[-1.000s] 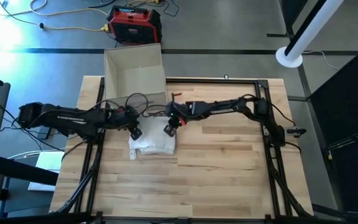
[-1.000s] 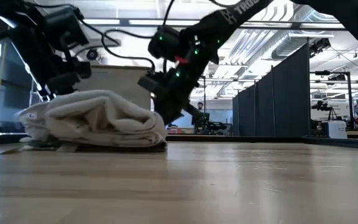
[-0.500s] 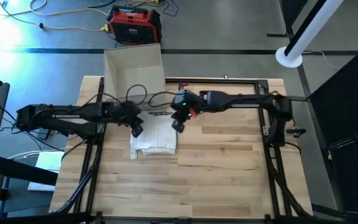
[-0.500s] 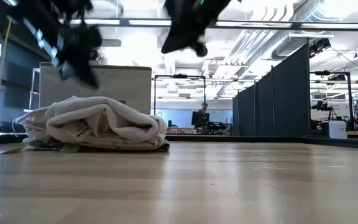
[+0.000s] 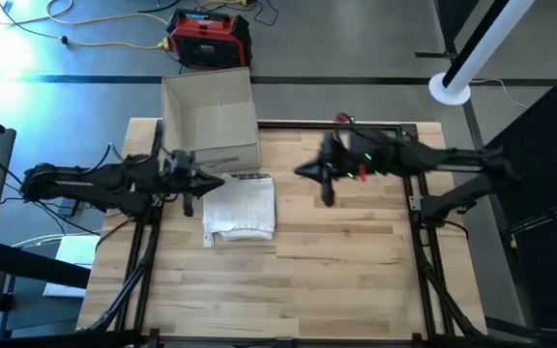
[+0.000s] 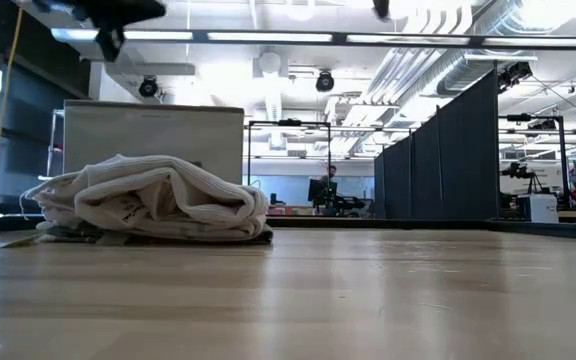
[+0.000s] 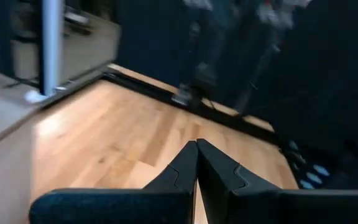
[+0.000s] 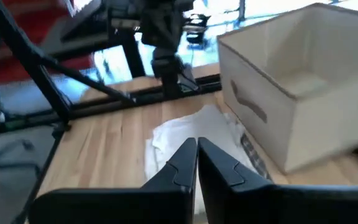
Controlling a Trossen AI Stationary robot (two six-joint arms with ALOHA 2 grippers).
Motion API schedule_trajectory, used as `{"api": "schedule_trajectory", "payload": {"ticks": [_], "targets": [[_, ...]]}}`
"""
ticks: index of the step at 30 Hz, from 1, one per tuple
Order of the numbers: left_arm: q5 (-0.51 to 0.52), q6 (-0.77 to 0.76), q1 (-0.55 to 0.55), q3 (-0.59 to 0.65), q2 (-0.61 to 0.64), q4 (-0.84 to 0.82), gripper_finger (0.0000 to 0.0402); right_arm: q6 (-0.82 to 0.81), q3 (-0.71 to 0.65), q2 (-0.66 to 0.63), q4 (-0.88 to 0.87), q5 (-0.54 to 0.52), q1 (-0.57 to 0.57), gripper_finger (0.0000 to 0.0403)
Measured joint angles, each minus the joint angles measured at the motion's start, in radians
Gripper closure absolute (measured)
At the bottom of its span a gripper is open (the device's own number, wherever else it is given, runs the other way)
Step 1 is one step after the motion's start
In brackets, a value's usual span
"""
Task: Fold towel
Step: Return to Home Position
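Towel stack (image 5: 239, 210): folded, white, on bench (image 5: 356, 261) just beside box (image 5: 209, 116); nothing grips it.
Left hand (image 7: 196, 143): fingers together, empty, near box.
Right hand (image 8: 196, 142): fingers together, empty, well apart from box.
Folding and stacking look done; only parking the arms seems left.

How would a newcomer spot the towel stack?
Start at the wooden table; an open beige box sits at its far left edge. Directly in front of it lies the towel stack, the only white, soft heap, between the left gripper and right gripper.
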State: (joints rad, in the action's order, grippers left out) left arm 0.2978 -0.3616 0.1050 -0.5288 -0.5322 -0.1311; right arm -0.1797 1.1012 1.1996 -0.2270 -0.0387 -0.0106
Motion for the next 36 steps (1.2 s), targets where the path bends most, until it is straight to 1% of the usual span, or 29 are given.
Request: {"api": "schedule_trajectory", "payload": {"ticks": [2,5,8,10,13,17,19,22,24,26,29,32,34,36], "targets": [[0.057,-0.003,0.051,0.032,0.037,0.003,0.0402,-0.048,-0.152,-0.134,0.058,-0.049,0.029,0.0403],[0.140,0.002,0.111,0.066,0.086,-0.003,0.0402,-0.115,-0.345,-0.346,0.092,-0.106,0.078,0.0403],[0.283,-0.075,0.145,0.079,0.115,-0.026,0.0401,-0.151,-0.492,-0.565,0.075,-0.160,0.127,0.0403],[0.334,-0.144,0.156,0.080,0.123,-0.061,0.0401,-0.154,-0.566,-0.705,0.035,-0.170,0.152,0.0403],[0.338,-0.192,0.159,0.081,0.120,-0.093,0.0401,-0.164,-0.642,-0.888,-0.053,-0.162,0.164,0.0403],[0.330,-0.143,0.159,0.081,0.110,-0.091,0.0401,-0.296,-0.707,-1.074,-0.102,-0.065,0.164,0.0403],[0.330,-0.100,0.158,0.081,0.104,-0.090,0.0401,-0.346,-0.723,-1.135,-0.120,-0.040,0.164,0.0403],[0.330,0.011,0.158,0.081,0.099,-0.091,0.0401,-0.356,-0.725,-1.193,-0.153,-0.039,0.164,0.0403],[0.340,0.107,0.158,0.081,0.097,-0.092,0.0401,-0.368,-0.724,-1.197,-0.165,-0.039,0.164,0.0403],[0.321,0.163,0.157,0.081,0.100,-0.111,0.0401,-0.338,-0.724,-1.192,-0.184,-0.032,0.164,0.0403],[0.241,0.158,0.157,0.098,0.100,-0.155,0.0401,-0.336,-0.723,-1.179,-0.259,-0.030,0.164,0.0403],[0.104,0.128,0.157,0.151,0.101,-0.135,0.0401,-0.237,-0.724,-1.182,-0.271,-0.042,0.164,0.0403],[-0.003,0.141,0.157,0.203,0.103,-0.066,0.0401,-0.132,-0.724,-1.185,-0.235,-0.029,0.164,0.0403],[-0.072,0.165,0.157,0.261,0.103,0.063,0.0401,-0.045,-0.724,-1.189,-0.200,-0.024,0.164,0.0403]]}}
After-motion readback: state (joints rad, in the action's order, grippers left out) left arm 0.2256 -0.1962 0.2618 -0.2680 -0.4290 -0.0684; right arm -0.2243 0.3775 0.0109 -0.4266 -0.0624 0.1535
